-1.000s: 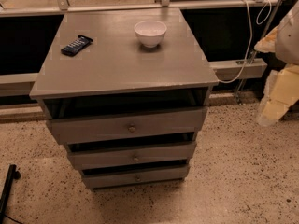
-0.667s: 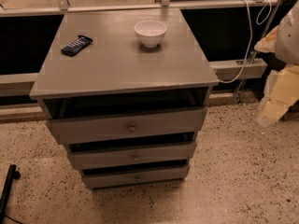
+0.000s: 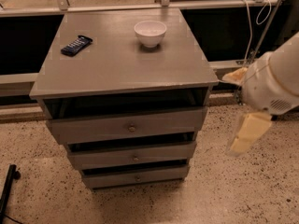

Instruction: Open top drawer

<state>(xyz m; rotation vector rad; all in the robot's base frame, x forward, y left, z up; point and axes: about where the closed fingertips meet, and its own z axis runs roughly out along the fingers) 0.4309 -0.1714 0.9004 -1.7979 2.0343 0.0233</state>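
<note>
The top drawer (image 3: pixel 93 129) is the widest of three grey drawers in a grey wooden cabinet (image 3: pixel 121 64). It has a small round brass knob (image 3: pixel 132 128) at its centre and a dark gap above its front panel. My gripper (image 3: pixel 247 134), cream-coloured on a white arm (image 3: pixel 275 83), hangs to the right of the cabinet. It is about level with the top drawer, apart from it and holding nothing that I can see.
A white bowl (image 3: pixel 149 33) and a dark snack packet (image 3: pixel 76 45) lie on the cabinet top. Two narrower drawers (image 3: pixel 135 157) sit below the top one. A rail and a white cable (image 3: pixel 247 27) run behind. A black leg (image 3: pixel 7 190) stands on the speckled floor at lower left.
My arm and gripper have moved left and down, closer to the cabinet's right side. The drawers, bowl and packet have not moved.
</note>
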